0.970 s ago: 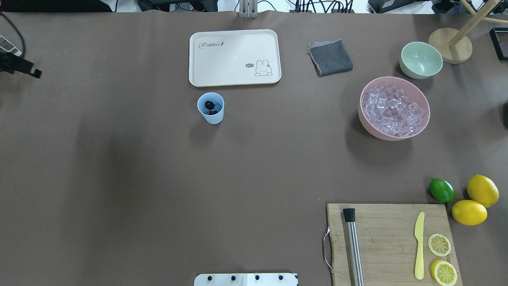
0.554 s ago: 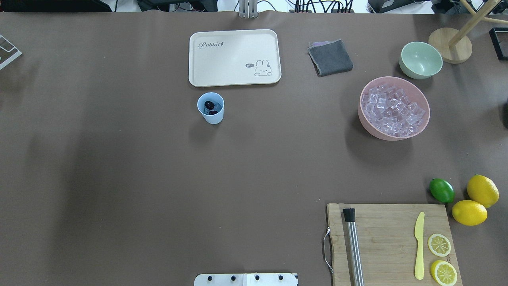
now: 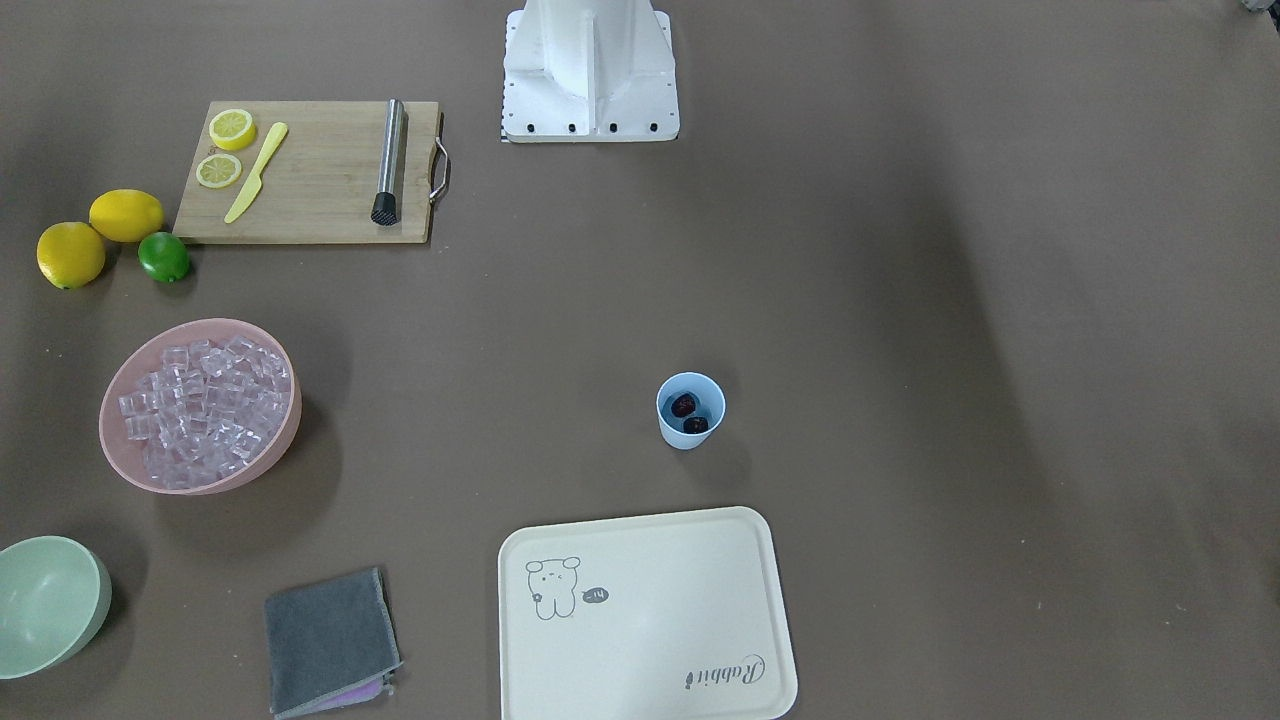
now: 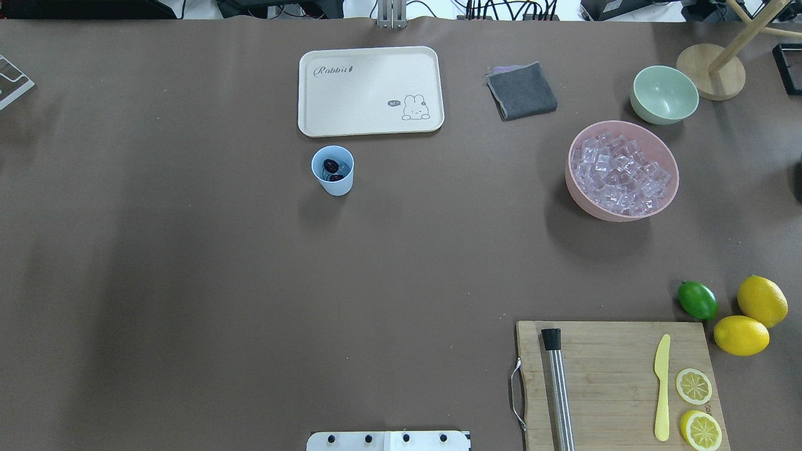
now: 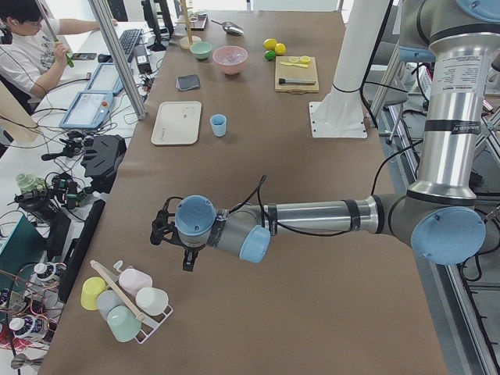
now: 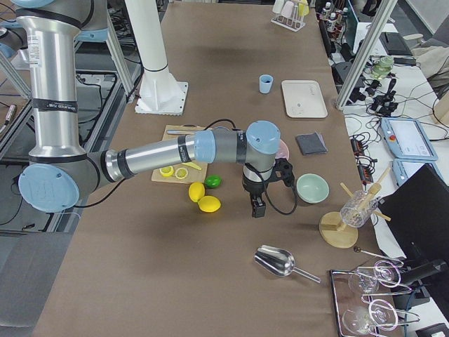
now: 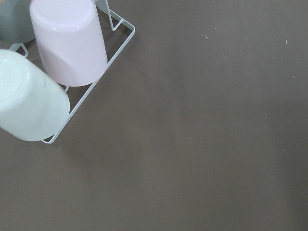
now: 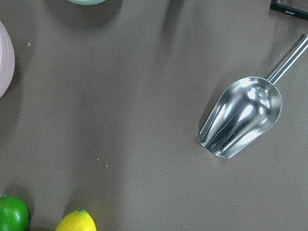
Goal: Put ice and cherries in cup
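Observation:
The light-blue cup (image 4: 333,170) stands upright just in front of the cream tray; it also shows in the front view (image 3: 690,409). The two dark cherries (image 4: 332,168) lie inside it. The ice (image 4: 621,173) fills the pink bowl (image 4: 579,194) at the right. My left gripper (image 5: 166,230) shows only in the left side view, far from the cup near a cup rack; I cannot tell if it is open. My right gripper (image 6: 257,207) shows only in the right side view, past the pink bowl, pointing down; I cannot tell its state.
A cutting board (image 4: 617,351) holds a muddler, a yellow knife and lemon slices. A lime (image 4: 697,300) and two lemons lie beside it. A pale green bowl (image 4: 664,94) and a grey cloth (image 4: 522,91) sit at the back. A metal scoop (image 8: 243,115) lies below the right wrist.
My left gripper, at the left edge of the overhead view a second ago, has moved out of that view to the left. The cup, cherries and ice have not moved.

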{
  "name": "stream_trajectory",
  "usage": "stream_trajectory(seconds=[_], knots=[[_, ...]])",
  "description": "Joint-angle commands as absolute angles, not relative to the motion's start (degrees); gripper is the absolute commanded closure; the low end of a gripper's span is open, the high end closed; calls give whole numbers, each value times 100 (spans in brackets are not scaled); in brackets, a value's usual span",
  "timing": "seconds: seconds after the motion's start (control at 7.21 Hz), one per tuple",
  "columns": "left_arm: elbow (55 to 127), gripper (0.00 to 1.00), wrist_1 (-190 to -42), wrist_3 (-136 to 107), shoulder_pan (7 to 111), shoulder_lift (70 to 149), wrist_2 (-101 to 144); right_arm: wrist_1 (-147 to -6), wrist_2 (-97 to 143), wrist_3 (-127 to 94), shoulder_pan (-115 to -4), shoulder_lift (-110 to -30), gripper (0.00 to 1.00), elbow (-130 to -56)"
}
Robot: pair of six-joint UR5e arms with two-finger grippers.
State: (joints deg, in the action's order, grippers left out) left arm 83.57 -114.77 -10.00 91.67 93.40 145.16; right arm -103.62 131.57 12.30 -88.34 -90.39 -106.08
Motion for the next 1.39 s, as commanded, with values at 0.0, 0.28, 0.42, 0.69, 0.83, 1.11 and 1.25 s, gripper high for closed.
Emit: stream_trajectory(seconds=[0.0, 0.28, 0.42, 0.69, 0.83, 1.11, 1.25], knots=[[8577, 2, -10781, -1037, 9176, 9744, 14476, -10371, 13175, 1222, -8833, -9026, 1, -10617], [8796, 2, -9393, -634, 9184, 10151, 14013, -10371, 13166, 1213, -8824, -9018, 1, -10617], [8772, 2, -9013, -633, 9150, 10404, 13801, -10371, 13140, 1213, -8824, -8913, 1, -10556], [8842, 2, -8859, -633, 9150, 10652, 13589, -10362, 13166, 1213, -8824, -8912, 1, -10564], [8946, 2, -8903, -624, 9210, 10670, 13518, -10362, 13131, 1213, -8824, -8843, 1, -10547], [9220, 2, -8816, -650, 9141, 10600, 13456, -10354, 13140, 1222, -8824, -8807, 1, -10486], [9168, 2, -8807, -642, 9132, 10539, 13447, -10362, 13148, 1222, -8824, -8833, 1, -10485]])
